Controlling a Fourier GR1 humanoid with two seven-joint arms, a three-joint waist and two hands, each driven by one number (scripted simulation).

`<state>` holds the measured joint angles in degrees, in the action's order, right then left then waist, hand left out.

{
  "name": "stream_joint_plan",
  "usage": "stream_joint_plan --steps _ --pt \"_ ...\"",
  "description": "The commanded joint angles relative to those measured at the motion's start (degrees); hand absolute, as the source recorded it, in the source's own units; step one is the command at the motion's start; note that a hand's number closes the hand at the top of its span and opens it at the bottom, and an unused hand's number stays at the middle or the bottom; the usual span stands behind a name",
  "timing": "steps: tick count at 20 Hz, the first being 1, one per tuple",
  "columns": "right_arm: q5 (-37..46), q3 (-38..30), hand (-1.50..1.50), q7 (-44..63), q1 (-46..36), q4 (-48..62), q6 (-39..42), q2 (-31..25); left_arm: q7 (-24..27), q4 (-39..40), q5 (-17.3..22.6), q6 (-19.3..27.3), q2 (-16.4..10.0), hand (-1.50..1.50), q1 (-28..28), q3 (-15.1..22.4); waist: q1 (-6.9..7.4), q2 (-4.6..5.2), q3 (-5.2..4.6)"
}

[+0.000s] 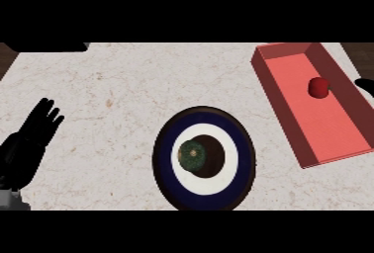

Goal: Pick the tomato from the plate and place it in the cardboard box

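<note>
Tomato (318, 87) lies inside red box (321, 133), upper right: placement judged done. Plate (166, 148), centre, bears only dark green round item (194, 154). Left hand (33, 136) resting at left edge, fingers straight. Right hand (365, 85) only a sliver at right edge; state cannot be told.

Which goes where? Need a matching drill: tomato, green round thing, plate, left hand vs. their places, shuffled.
Things:
1. tomato
2. green round thing
3. plate
4. left hand

Places:
a. middle of the plate
b. near the view's left edge, open, fingers up
c. inside the red box
d. on the counter, between the left hand and the box

Pairs: 1-c, 2-a, 3-d, 4-b
</note>
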<state>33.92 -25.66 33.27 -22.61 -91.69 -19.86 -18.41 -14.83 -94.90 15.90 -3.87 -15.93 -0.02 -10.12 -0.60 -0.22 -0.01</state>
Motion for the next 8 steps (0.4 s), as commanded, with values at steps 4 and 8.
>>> stream_joint_plan --steps 4,8 --pt "-8.82 -4.35 -1.5 -4.73 9.28 -7.17 4.12 -2.77 0.72 2.41 -2.84 1.04 2.68 0.0 -2.05 1.18 0.39 0.17 0.01" --pt "-12.79 -7.53 -1.5 -5.81 14.09 -10.2 7.63 -4.39 -0.82 -0.05 -2.86 1.71 2.66 0.0 -2.25 0.32 0.39 0.15 0.02"
